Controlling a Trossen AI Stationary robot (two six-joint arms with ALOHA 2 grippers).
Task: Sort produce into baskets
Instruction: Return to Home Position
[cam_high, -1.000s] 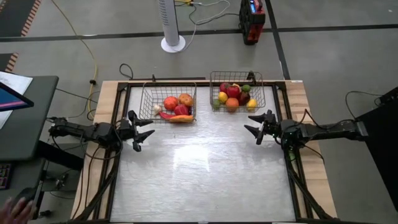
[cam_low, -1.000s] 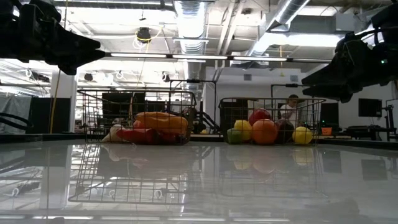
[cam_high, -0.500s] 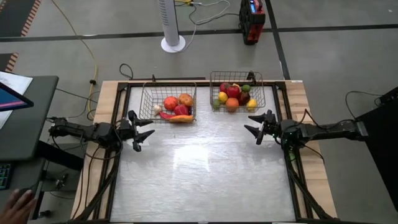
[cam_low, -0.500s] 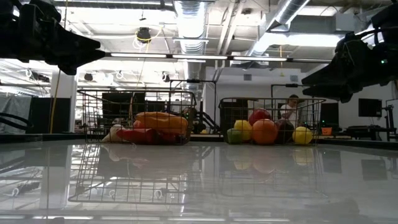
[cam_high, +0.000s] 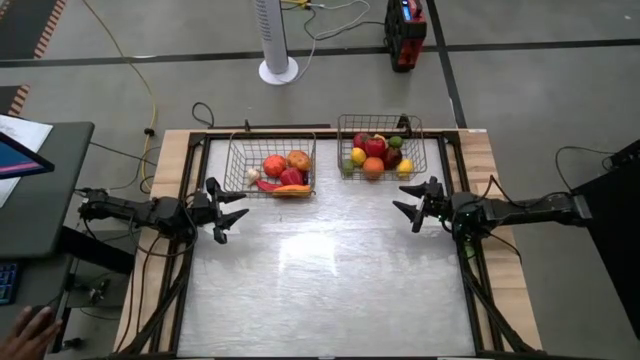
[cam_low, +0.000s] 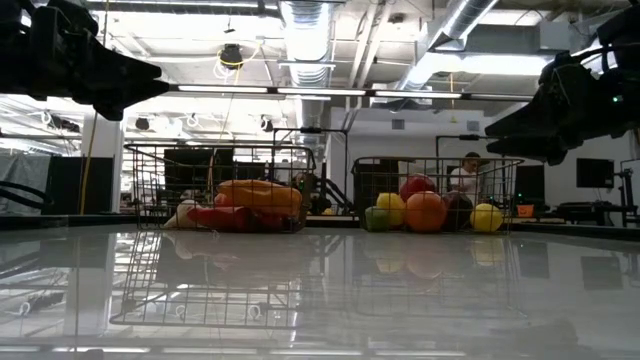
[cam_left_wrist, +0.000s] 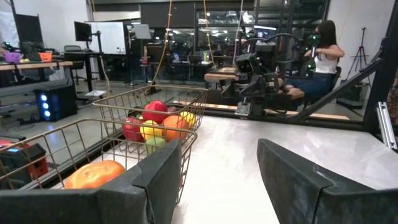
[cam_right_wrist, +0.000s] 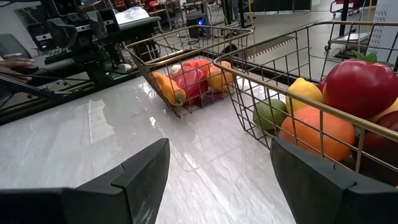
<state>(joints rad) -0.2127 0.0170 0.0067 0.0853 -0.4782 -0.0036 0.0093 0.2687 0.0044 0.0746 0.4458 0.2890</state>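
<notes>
Two wire mesh baskets stand at the table's far side. The left basket (cam_high: 271, 165) holds red, orange and white produce (cam_high: 283, 173); the right basket (cam_high: 380, 146) holds red, orange, yellow and green produce (cam_high: 375, 155). My left gripper (cam_high: 232, 211) is open and empty, above the table's left edge, near the left basket. My right gripper (cam_high: 408, 203) is open and empty, above the table's right side, near the right basket. Both hang clear of the table in the low view.
The bare white tabletop (cam_high: 330, 270) spreads between and in front of the arms. A person sits beyond the table in the left wrist view (cam_left_wrist: 320, 53). A hand (cam_high: 30, 328) shows at the high view's lower left, off the table.
</notes>
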